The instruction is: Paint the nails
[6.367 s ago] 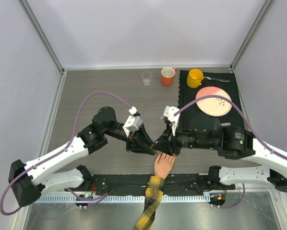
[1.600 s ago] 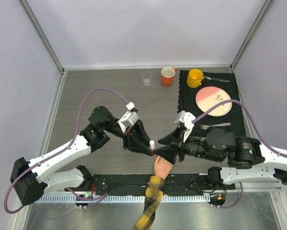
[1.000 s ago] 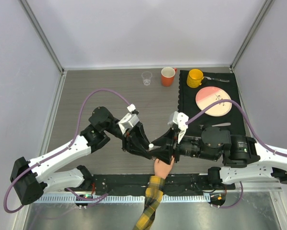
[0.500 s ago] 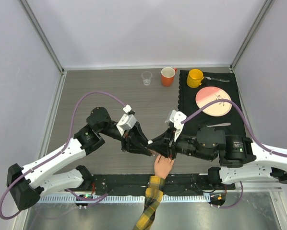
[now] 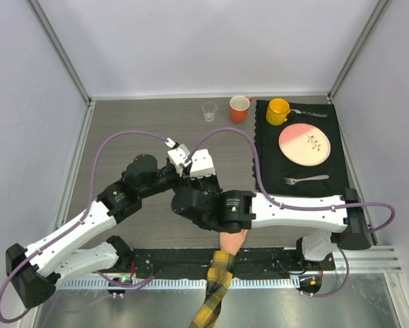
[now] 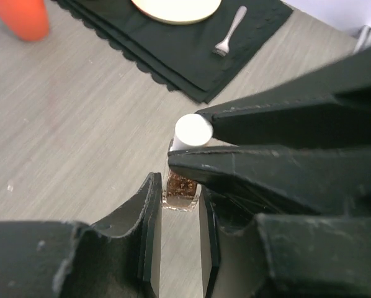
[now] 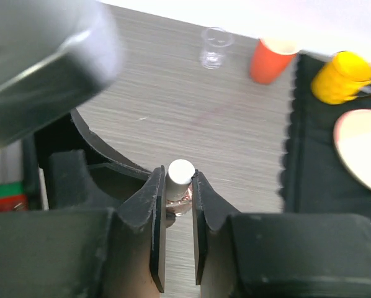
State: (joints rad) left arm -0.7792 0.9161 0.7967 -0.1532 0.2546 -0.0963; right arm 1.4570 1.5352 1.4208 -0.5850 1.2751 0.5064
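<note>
Left gripper (image 6: pixel 179 189) is closed around the glass body of a small nail polish bottle (image 6: pixel 181 188) with brownish contents, one finger pressed on each side. The bottle is upright over the wood-grain table (image 5: pixel 143 123), held up clear of the surface. Right gripper (image 7: pixel 176 180) is clamped on the bottle's white cap (image 7: pixel 180 171), jaws nearly together with the cap pinched between them, just above the left fingers. In the top view the two arms meet mid-table, with the right arm swung across toward the left arm and covering the bottle. Fake hand (image 5: pixel 232 240) lies at the near edge, touching or just under the right arm's wrist, and its plaid sleeve (image 5: pixel 215 290) trails off the table front. Its fingertips are hidden by the arm, so the nails cannot be made out. On the far side are a clear glass (image 5: pixel 209 111) and an orange cup (image 5: pixel 239 108). A black mat (image 5: pixel 267 137) carries a yellow mug (image 5: pixel 278 111), a pink-and-cream plate (image 5: pixel 304 144) and a fork (image 5: pixel 306 180).
</note>
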